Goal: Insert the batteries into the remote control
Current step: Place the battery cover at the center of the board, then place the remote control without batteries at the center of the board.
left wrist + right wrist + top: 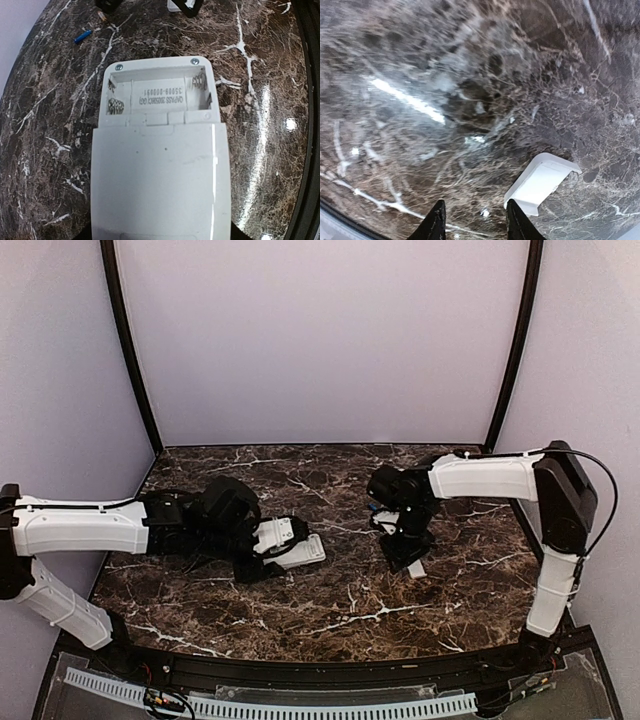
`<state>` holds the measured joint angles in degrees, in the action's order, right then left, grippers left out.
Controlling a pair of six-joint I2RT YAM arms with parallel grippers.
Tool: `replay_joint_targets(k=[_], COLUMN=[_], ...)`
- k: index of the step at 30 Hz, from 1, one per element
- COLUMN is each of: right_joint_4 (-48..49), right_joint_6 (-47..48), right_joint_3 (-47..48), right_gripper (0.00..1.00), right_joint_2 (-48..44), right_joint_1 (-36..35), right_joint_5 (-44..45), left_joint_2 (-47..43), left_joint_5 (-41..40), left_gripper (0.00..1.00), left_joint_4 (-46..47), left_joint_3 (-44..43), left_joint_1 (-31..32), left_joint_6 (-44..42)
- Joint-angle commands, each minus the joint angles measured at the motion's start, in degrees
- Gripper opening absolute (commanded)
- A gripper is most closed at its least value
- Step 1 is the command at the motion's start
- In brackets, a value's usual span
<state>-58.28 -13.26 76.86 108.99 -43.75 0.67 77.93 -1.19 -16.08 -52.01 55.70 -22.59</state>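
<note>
Left wrist: remote control (160, 170), clamped in left jaws, points its open bay away; battery (83, 36) beyond; right jaws apart.

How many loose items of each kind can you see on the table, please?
remote control: 0
blue battery: 1
white cover plate: 1
Total: 2
</note>
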Motion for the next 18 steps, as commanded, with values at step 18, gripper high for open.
replay_joint_targets(k=[18], right_joint_4=[8.82], right_joint_6=[1.17], right_joint_3=[-4.96], right_gripper=[0.46], right_joint_2=[-11.47], right_joint_1=[2.11], right_joint_5=[-14.23], left_joint_2=[25.37], left_joint_5=[12.02], left_gripper=[0.19], left_joint_4=[-7.49], left_joint_3=[-6.62], left_joint_1=[-0.38], left_joint_6=[-4.04])
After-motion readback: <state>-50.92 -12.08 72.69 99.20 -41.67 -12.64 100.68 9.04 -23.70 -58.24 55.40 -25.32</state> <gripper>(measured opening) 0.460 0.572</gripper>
